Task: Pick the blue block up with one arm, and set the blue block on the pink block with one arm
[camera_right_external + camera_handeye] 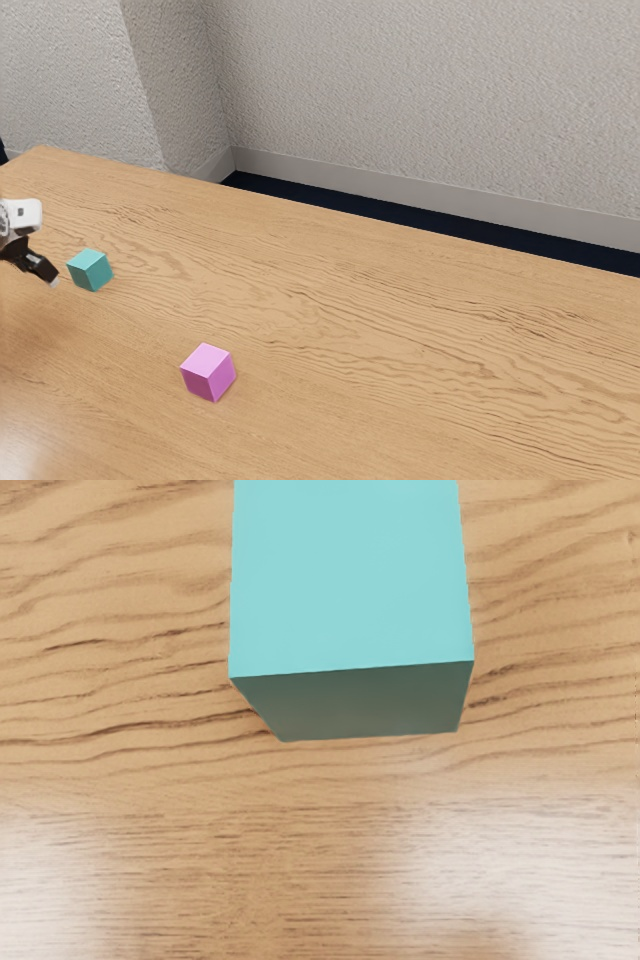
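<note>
At the exterior view's left edge the pincer (40, 266) hangs low over the surface (400, 330), a white housing above a black, tapering tip that slants down toward the exterior view's right. Whether it is set wide or narrow cannot be told from here, and it grips nothing.

Just beside that tip, apart from it, the blue block (90, 269) sits flat on the wood: a small matte cube, teal-blue, with crisp edges and 3 faces showing. In the wrist view the blue block (350, 610) lies just ahead of the hand, its top face pale and even, its near side darker. Soft white glare falls on the glossy boards (320, 880) below it.

Further to the exterior view's right and nearer the camera stands the pink block (208, 372), a cube of the same size, smooth and matte, well apart from the blue one.

The surface is pale wood with long wavy dark grain. Behind it run a rough stippled wall (420, 90), a plain skirting board (450, 195) and a dark floor strip (430, 220).
</note>
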Available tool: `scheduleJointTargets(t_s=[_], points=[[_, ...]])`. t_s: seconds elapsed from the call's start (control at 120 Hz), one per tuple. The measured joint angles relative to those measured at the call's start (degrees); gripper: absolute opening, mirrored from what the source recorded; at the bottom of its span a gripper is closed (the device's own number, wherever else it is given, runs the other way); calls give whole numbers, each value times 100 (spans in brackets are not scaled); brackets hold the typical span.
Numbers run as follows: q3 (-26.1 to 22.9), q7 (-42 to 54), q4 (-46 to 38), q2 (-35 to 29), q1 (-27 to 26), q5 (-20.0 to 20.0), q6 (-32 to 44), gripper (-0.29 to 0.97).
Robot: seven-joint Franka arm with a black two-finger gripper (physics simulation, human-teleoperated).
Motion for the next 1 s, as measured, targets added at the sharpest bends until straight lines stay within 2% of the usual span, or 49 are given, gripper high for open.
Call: scheduleJointTargets(t_s=[0.367, 0.717, 1.0], points=[[-163, 751, 538, 673, 38, -942, 120, 61], [-281, 1214, 1253, 1214, 10, -1439, 122, 61], [-289, 1486, 1456, 1413, -35, -2054, 105, 61]])
